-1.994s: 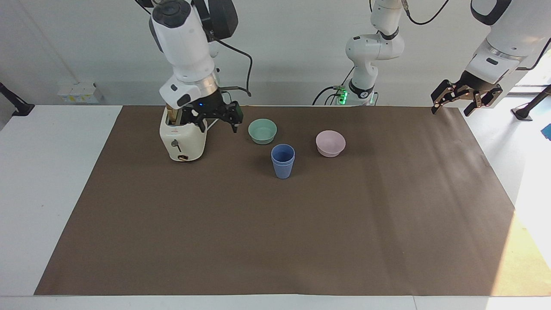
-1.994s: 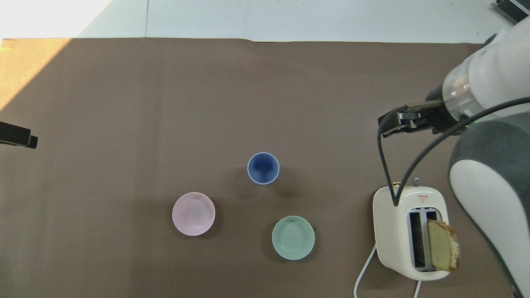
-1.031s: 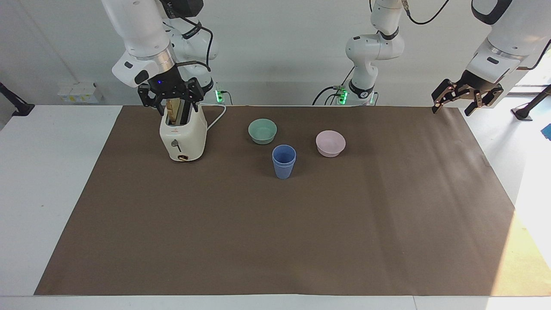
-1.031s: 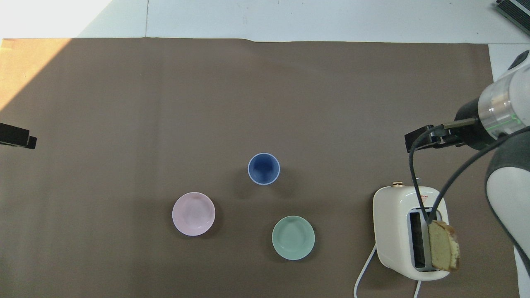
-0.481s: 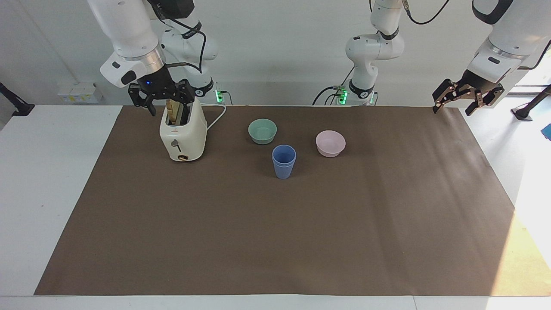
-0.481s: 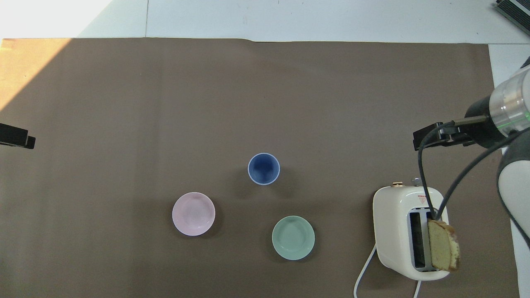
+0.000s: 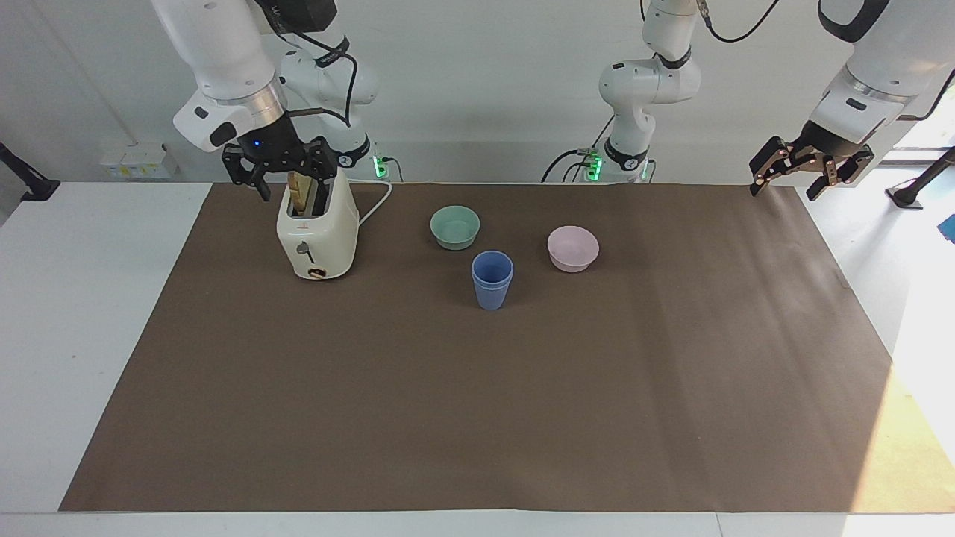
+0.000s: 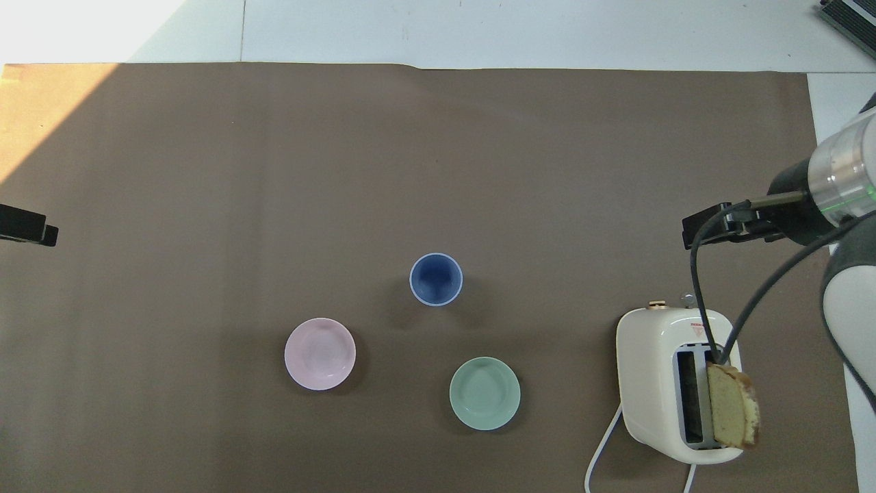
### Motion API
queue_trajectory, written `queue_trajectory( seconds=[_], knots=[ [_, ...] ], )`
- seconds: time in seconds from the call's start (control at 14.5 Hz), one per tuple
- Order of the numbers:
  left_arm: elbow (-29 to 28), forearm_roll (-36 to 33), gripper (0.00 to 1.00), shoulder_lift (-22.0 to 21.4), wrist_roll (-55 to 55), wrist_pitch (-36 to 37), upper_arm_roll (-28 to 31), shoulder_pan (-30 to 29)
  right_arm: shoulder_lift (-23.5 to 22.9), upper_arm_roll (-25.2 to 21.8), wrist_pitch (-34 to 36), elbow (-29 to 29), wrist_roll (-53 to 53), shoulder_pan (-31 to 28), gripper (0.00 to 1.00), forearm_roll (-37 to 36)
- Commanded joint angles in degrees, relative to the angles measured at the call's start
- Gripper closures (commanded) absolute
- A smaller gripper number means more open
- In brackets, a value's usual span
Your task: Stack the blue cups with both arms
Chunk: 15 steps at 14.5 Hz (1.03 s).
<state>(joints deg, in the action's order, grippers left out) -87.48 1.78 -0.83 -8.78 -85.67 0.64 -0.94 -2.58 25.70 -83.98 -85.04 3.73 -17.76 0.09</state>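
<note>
Facing view. We find the blue cups (image 7: 492, 279) already nested, one inside the other, standing upright on the brown mat (image 7: 477, 418), farther from the robots than the mint-green bowl (image 7: 455, 227) and the pink bowl (image 7: 573, 247), roughly between the two. The right gripper (image 7: 277, 165) hangs above and to the side of the toaster (image 7: 316, 233) at the right arm's end of the table, its fingers spread and holding nothing. The left gripper (image 7: 809, 168) waits over the mat's edge at the left arm's end, fingers likewise spread and empty. In our judgement the stacking is done. Remaining risks: the right gripper sits well above and to the side of the toaster and the slice of bread (image 7: 301, 195) in its slot, but a low retreat could clip either, and the gripper's own cable could snag there. Any return toward the cups could topple the stack, which is tall for its base.

Overhead view. The blue cups (image 8: 436, 279) read as one circle with a pale rim, well apart from the pink bowl (image 8: 319, 353), the mint-green bowl (image 8: 484, 393) and the toaster (image 8: 677, 383). Of the left gripper (image 8: 29, 227) only a black tip enters at the edge. The right gripper (image 8: 718, 224) shows side-on over the mat beside the toaster.

Count: two cups as one stack, two bowls, one toaster, one slice of bread (image 8: 732, 405), two grippers.
</note>
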Motion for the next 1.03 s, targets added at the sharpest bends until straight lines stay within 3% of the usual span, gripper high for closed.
queue_trajectory(
  seconds=[0.0,0.21,0.69,0.96],
  knots=[
    [-0.4,0.2,0.00,-0.8,-0.1,0.3,-0.1,-0.5,1.4,0.2,-1.2,-1.5,-1.1,-1.0,0.00,1.4],
    [-0.4,0.2,0.00,-0.8,-0.1,0.4,-0.1,-0.5,1.3,0.0,-1.2,-1.4,-1.0,-1.1,0.00,1.3],
    [-0.5,0.2,0.00,-0.8,-0.2,0.6,-0.1,-0.5,1.3,-13.5,-1.2,0.0,-1.1,13.1,0.00,1.5],
    [-0.5,0.2,0.00,-0.8,-0.2,0.7,-0.1,-0.5,1.4,-14.8,-1.3,0.4,-1.0,15.1,0.00,1.5]
  ],
)
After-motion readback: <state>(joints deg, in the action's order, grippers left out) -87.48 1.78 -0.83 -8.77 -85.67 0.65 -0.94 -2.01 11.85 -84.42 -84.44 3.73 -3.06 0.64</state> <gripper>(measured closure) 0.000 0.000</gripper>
